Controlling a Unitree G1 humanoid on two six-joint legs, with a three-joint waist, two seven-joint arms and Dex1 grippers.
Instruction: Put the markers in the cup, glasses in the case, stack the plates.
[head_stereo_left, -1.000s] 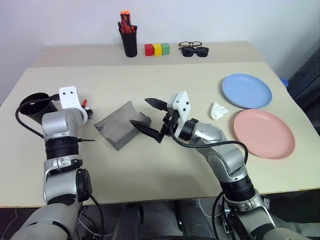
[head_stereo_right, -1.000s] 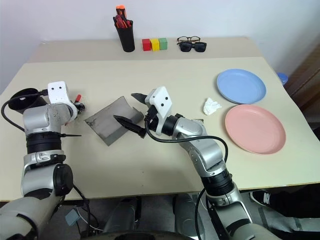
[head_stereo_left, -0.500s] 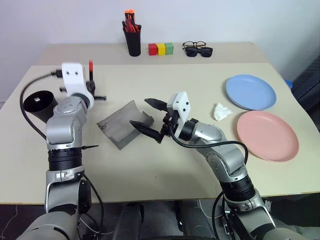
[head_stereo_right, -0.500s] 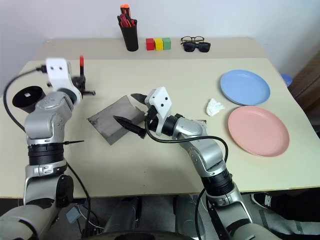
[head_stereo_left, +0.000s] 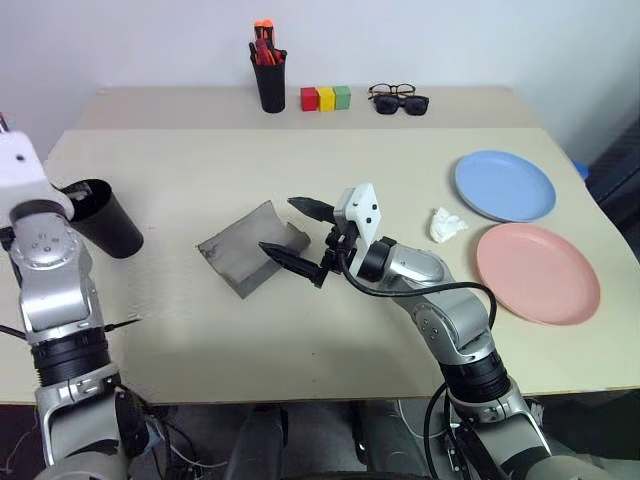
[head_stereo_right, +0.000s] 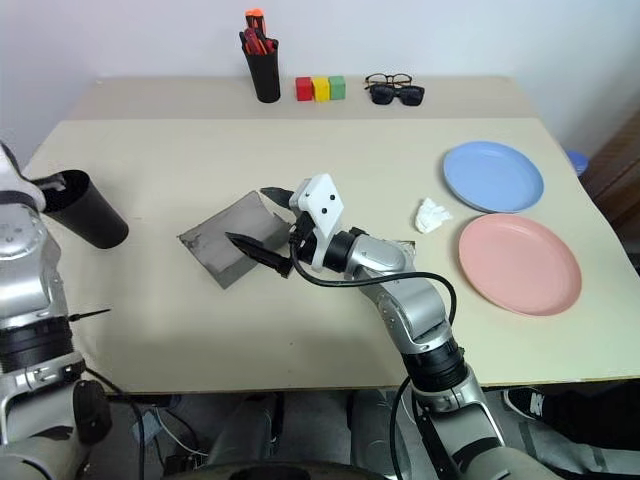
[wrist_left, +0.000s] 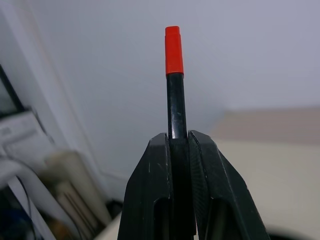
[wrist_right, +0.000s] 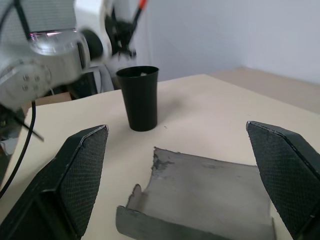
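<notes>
In the left wrist view my left gripper (wrist_left: 178, 137) is shut on a black marker with a red cap (wrist_left: 175, 90), which stands up between its fingers. The right wrist view shows that gripper (wrist_right: 121, 32) raised just above and behind the wide black cup (head_stereo_left: 100, 215) at the table's left. The grey felt case (head_stereo_left: 245, 248) lies open mid-table. My right gripper (head_stereo_left: 280, 226) hovers over the case's right end, open and holding nothing. The light blue plate (head_stereo_left: 505, 185) and the pink plate (head_stereo_left: 538, 272) lie side by side at the right. The glasses are in plain view.
A tall black pen holder with orange-red pens (head_stereo_left: 268, 80), three coloured blocks (head_stereo_left: 325, 97), black sunglasses and dark-framed spectacles (head_stereo_left: 400, 99) line the far edge. A crumpled white tissue (head_stereo_left: 445, 224) lies left of the plates.
My left gripper closed on the red-capped marker on the table, lifted it upright and swung up and to the left, behind the cup. The right arm stayed still. The camera shifted slightly.
</notes>
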